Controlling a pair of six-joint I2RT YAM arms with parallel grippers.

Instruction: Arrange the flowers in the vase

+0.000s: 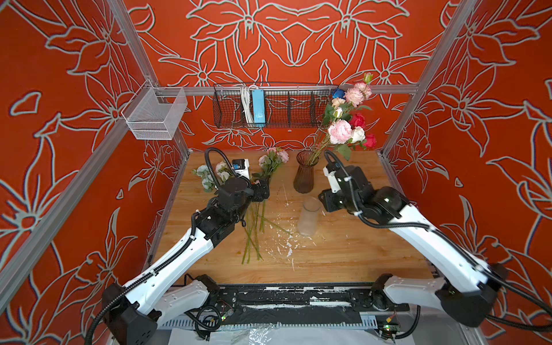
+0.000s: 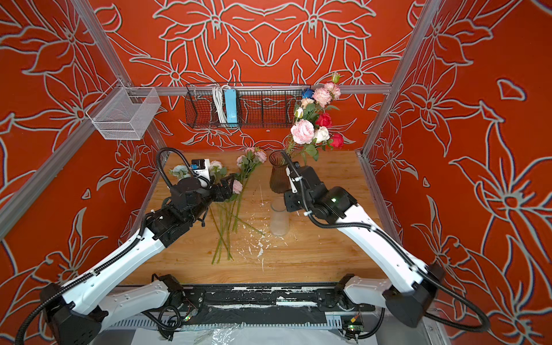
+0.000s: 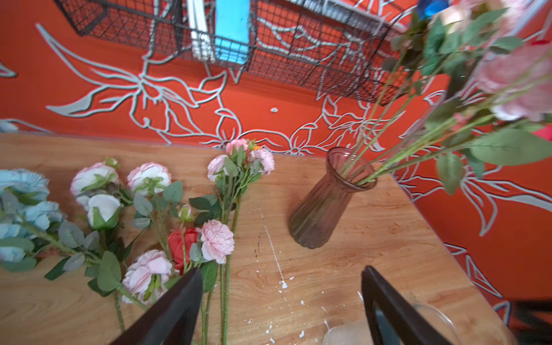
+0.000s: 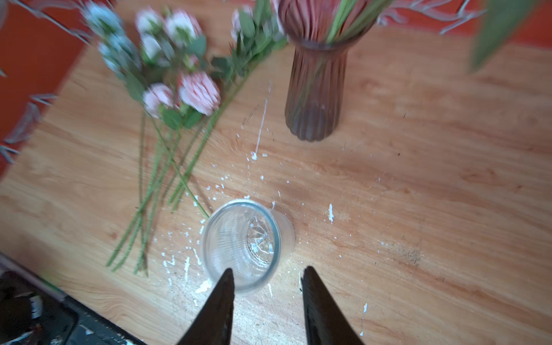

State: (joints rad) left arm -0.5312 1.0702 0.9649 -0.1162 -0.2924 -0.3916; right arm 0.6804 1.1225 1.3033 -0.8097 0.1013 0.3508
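At worktop's (image 1: 358,254) 10 o'clock, left gripper (image 3: 280,270) spread over loose flowers (image 3: 215,239), seemingly poised to pick; right gripper (image 4: 268,269) parted, empty, by clear vase (image 4: 242,239); brown vase (image 1: 304,174) part-filled.

A wooden bench (image 1: 358,254) carries a brown ribbed vase (image 1: 304,176), upright near the back edge. Just in front of it stands a clear glass vase (image 1: 309,216). Left of the brown vase lie loose flowers (image 1: 254,236), stems pointing frontward, with white flecks (image 1: 288,248) scattered beside the stems.

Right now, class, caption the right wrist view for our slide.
Open right gripper above an empty clear vase; brown vase holds stems, loose flowers lie on the table.
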